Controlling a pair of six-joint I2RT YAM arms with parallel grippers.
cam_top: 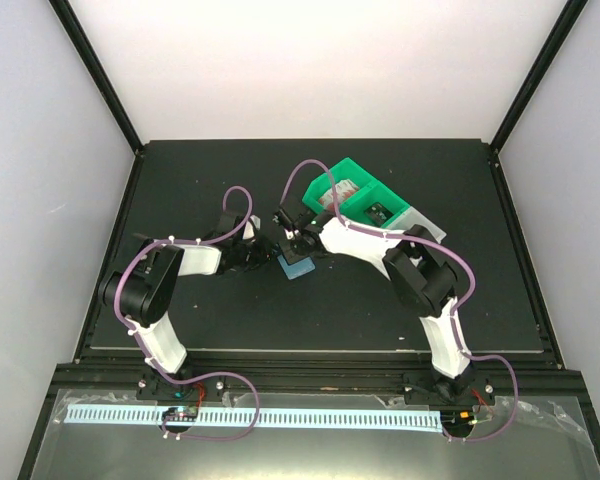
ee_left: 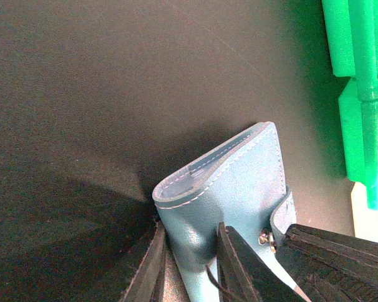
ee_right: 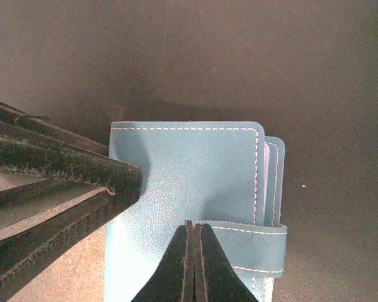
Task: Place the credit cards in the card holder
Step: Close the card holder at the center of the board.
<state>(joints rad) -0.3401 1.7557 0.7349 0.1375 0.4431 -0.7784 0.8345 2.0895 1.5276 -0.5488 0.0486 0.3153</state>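
**Position of the task item.** The card holder (cam_top: pixel 298 267) was folded shut on the dark desk (cam_top: pixel 210 310), directly between the two sets of fingers. Whether it lay fully flat or was raised at one edge could not be determined.

**Left fingers.** The left fingers (cam_top: pixel 271 258) reached the card holder from its left side and pinched it. In the left wrist view, one finger stood on each side of the teal leather, which filled the gap between them. The rounded fold of the card holder sat just ahead of these fingertips.

**Right fingers.** The right fingers (ee_right: pixel 194 242) were pressed together with no gap between them. Their tips pointed down at the top cover, at the upper edge of the snap strap (ee_right: pixel 255 245). Contact between the tips and the leather could not be confirmed. The strap wrapped around the open side of the card holder, to the right of these fingertips. Its metal stud (ee_left: pixel 264 237) was visible just beside the right fingers in the left wrist view.

**Open side.** Pale layered edges (ee_right: pixel 265 170) showed between the covers, on the side away from the left fingers. What these layers were could not be determined.

**Surroundings.** A green bin (cam_top: pixel 348 172) stood on the desk beyond the right fingers, apart from the card holder.
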